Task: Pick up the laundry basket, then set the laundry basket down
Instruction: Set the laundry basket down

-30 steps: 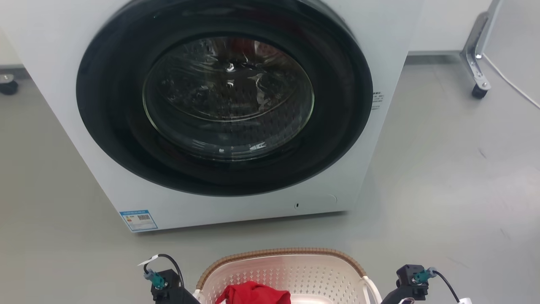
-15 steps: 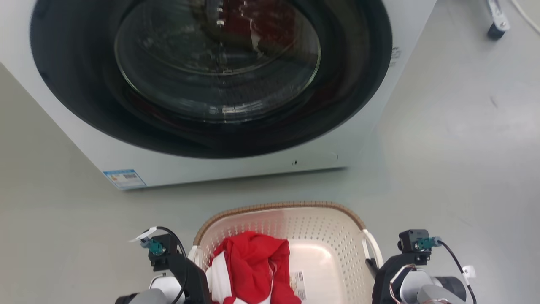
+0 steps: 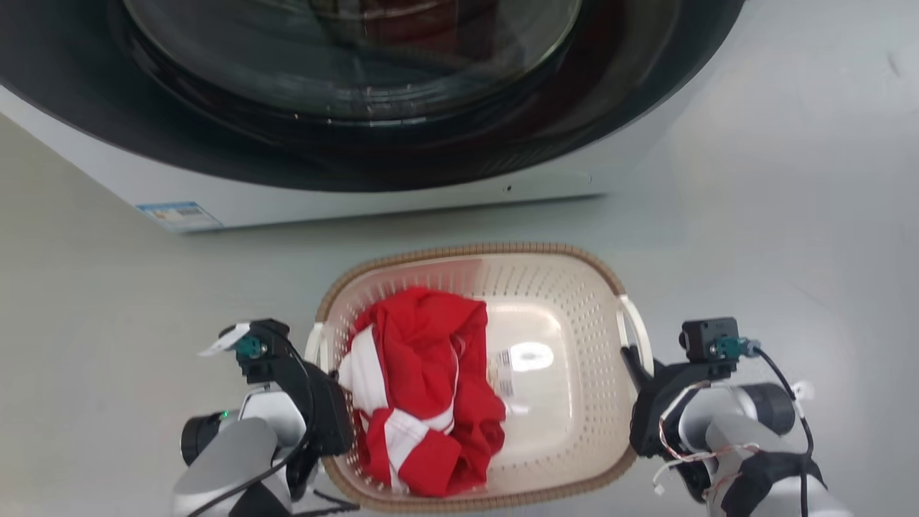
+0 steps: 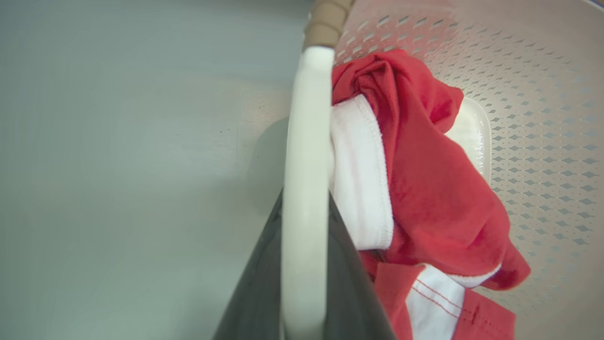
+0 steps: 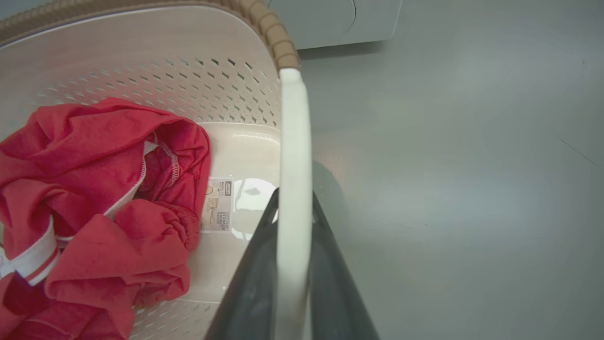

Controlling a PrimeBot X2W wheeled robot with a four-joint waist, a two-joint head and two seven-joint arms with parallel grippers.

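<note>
Left gripper [image 4: 306, 198]: we log its two dark fingers closed on either side of the white left handle [image 4: 304, 118], pinching it.
Right gripper [image 5: 294, 193]: the same, with both fingers pressed against the white right handle [image 5: 293, 123].
Laundry basket [image 3: 474, 249]: cream, perforated, with a brown woven-look rim. We place it between the two grippers, in front of the washer. We cannot tell whether it rests on the floor or hangs just above it.
Garment [image 3: 423, 373]: red with white bands, crumpled in the basket's left half.
Label [image 5: 218, 204]: small, on the bare bottom, just beside the garment.
Floor [image 3: 754, 237]: grey and smooth.
Washer [image 3: 359, 197]: white front, with a dark-ringed glass door [image 3: 359, 43] and a blue sticker [image 3: 178, 214] at its lower left corner.
</note>
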